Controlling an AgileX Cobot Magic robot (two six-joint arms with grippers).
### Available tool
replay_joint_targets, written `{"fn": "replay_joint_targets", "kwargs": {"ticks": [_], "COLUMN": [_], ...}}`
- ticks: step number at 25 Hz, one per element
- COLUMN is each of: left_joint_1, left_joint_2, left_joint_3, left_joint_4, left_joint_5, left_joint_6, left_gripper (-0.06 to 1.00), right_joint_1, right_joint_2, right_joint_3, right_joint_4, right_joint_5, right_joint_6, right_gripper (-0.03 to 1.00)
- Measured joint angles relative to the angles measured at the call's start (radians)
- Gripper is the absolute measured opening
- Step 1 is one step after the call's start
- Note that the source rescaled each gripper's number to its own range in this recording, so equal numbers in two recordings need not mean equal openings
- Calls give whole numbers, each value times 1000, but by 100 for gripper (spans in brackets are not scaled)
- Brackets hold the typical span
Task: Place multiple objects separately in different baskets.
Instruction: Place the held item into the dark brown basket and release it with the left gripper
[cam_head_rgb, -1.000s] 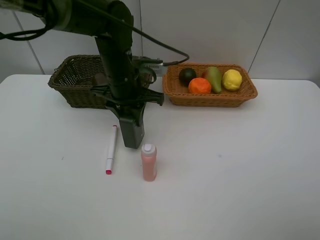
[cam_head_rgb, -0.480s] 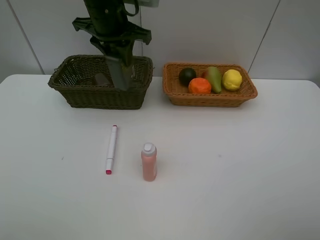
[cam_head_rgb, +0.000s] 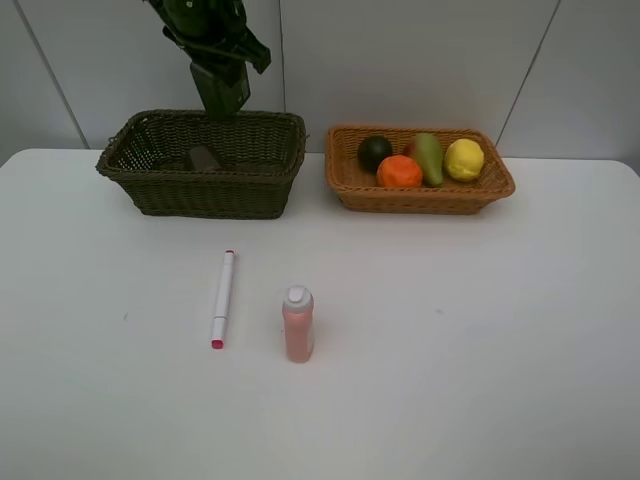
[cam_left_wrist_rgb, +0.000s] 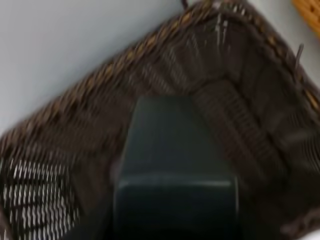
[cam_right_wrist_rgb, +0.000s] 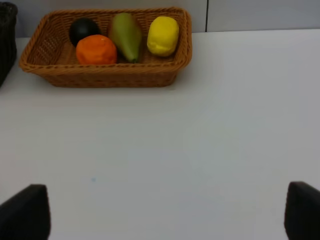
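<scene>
left fingers (cam_head_rgb: 213, 58) clenched on dark green bottle (cam_head_rgb: 220, 92), over dark basket (cam_head_rgb: 200, 195) | right fingers (cam_right_wrist_rgb: 25, 212) spread apart

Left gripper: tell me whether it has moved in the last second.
Yes. The left gripper, holding the dark green bottle, has moved from beside the marker up and back to above the dark basket.

I saw a white table (cam_head_rgb: 500, 400) filling the view, a grey panelled wall (cam_head_rgb: 400, 60) at twelve o'clock, and at nine o'clock a tiny dark speck (cam_head_rgb: 125, 317), perhaps a stain.
</scene>
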Motion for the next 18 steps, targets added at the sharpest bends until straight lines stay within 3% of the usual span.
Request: {"fn": "replay_joint_targets", "kwargs": {"ticks": [6, 18], "left_joint_1": [0, 0], "left_joint_2": [95, 135], "left_joint_3": [0, 0], "left_joint_4": [0, -4], "left_joint_5": [-105, -147], "left_joint_6": [72, 73], "left_gripper": [50, 50], "right_joint_1": [0, 0], "right_joint_2": [0, 0], "right_joint_3": [0, 0], "right_joint_4": [0, 0], "right_joint_5": [0, 0], "right_joint_6": [0, 0], "right_gripper": [98, 98]}}
